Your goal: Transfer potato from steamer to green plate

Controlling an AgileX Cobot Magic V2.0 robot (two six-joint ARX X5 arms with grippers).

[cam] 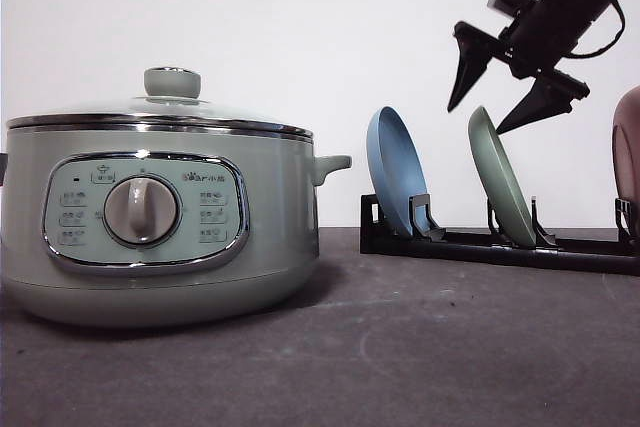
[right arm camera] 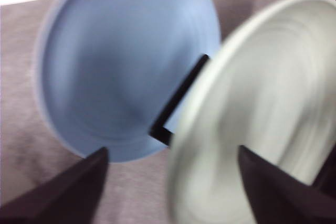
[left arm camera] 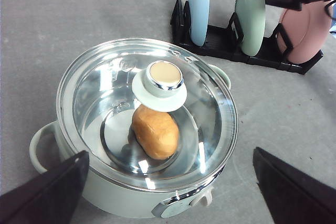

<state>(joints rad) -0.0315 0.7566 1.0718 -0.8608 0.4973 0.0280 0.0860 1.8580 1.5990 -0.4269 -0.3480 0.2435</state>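
- Glass lid (left arm camera: 147,114) is sitting shut on the steamer (cam: 150,217), and the potato (left arm camera: 155,131) is lying inside on the pot floor, showing through the glass under the knob (left arm camera: 164,75).
- Green plate (cam: 500,190) is standing on edge in the black rack (cam: 500,245) on the table (cam: 400,347), between the blue plate (cam: 395,172) and the pink plate (left arm camera: 304,32).
- Looks like the plate-fetching step to me: right claw (cam: 510,87) is hanging over the green plate's top rim, fingers spread wide, not touching anything.
- Right arm is reaching down at a slant from the upper right.
- Left claw (left arm camera: 168,182) is hovering above the steamer, fingers apart too, gripping nothing.
- Next move probably calls for lowering onto the plate's rim and pinching it, then lifting straight out of the slot without bumping the neighbours. Lid's gotta come off as well.
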